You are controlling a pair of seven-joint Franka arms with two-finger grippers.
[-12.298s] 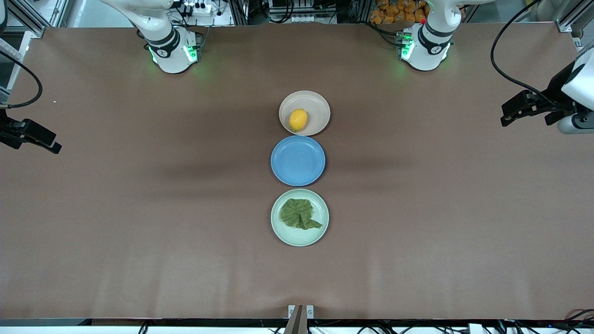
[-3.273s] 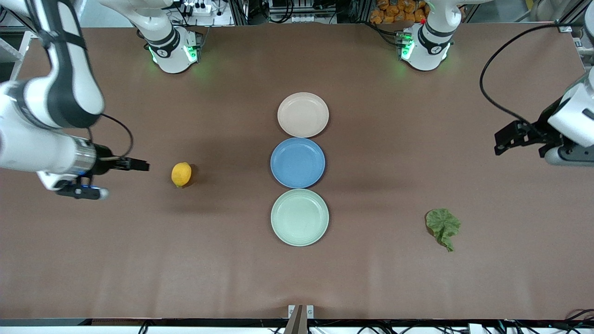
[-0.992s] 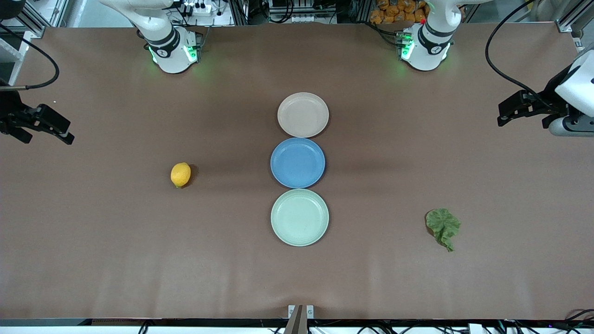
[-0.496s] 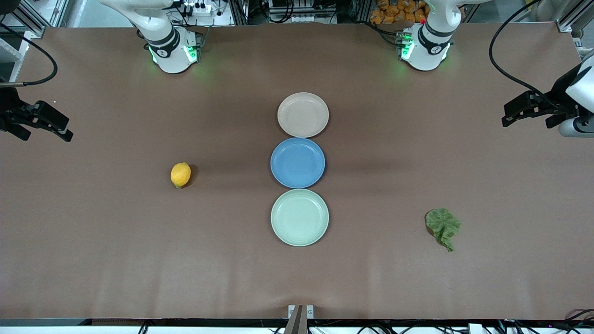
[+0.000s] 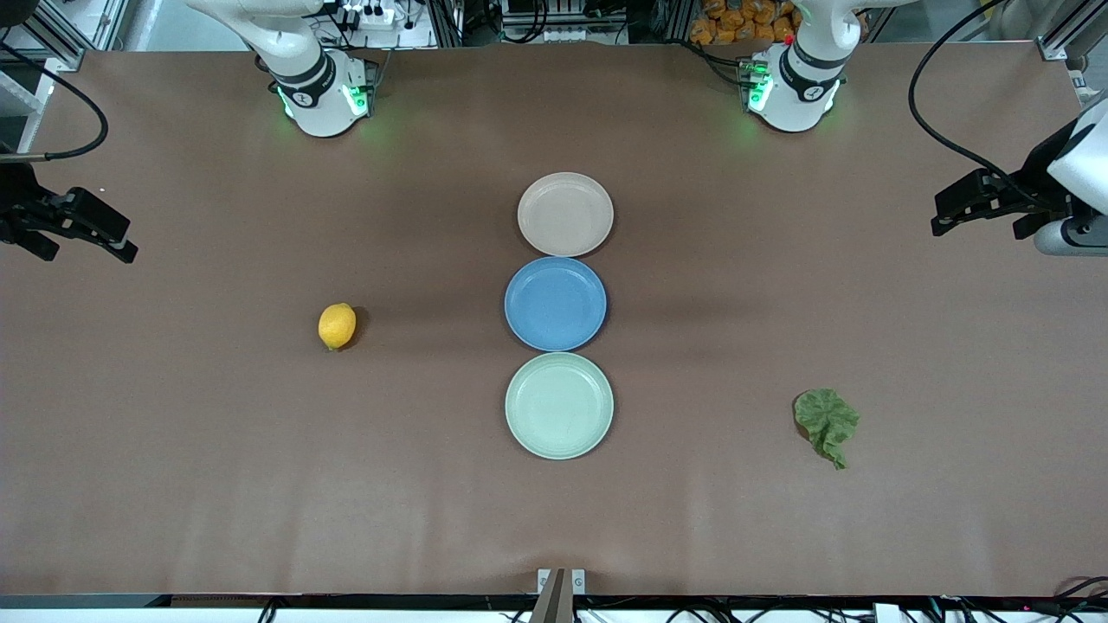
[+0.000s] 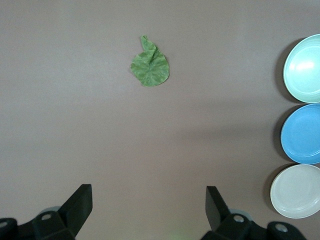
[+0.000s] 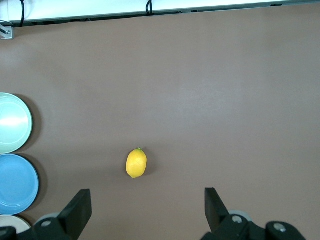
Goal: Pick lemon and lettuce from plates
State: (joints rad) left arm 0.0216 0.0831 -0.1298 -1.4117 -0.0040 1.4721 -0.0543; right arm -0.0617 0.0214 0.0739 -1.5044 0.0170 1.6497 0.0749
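Three round shallow plates stand in a line at the middle of the brown worktop (image 5: 173, 484): a pale beige-pink plate (image 5: 565, 214) farthest from the front camera, a blue plate (image 5: 556, 303) in the middle, and a pale mint-green plate (image 5: 559, 405) nearest it. All three are bare. The small oval yellow-orange lemon (image 5: 337, 325), which lay on the beige-pink plate twelve seconds earlier, now rests on the worktop at about 9 o'clock from the blue plate, toward the right arm's end. The dark green wrinkled lettuce leaf (image 5: 827, 421), formerly on the mint-green plate, lies on the worktop at about 4 o'clock from the blue plate, toward the left arm's end. Neither item has shifted over the last three seconds. The right hand (image 5: 86, 229) hangs over the worktop's edge at about 10 o'clock from the lemon, fingers spread apart and holding nothing; it has drawn back from beside the lemon. The left hand (image 5: 974, 201) hangs over the other end, at about 1 o'clock from the lettuce, likewise spread and holding nothing. Both items being off their plates and released, the task appears complete.
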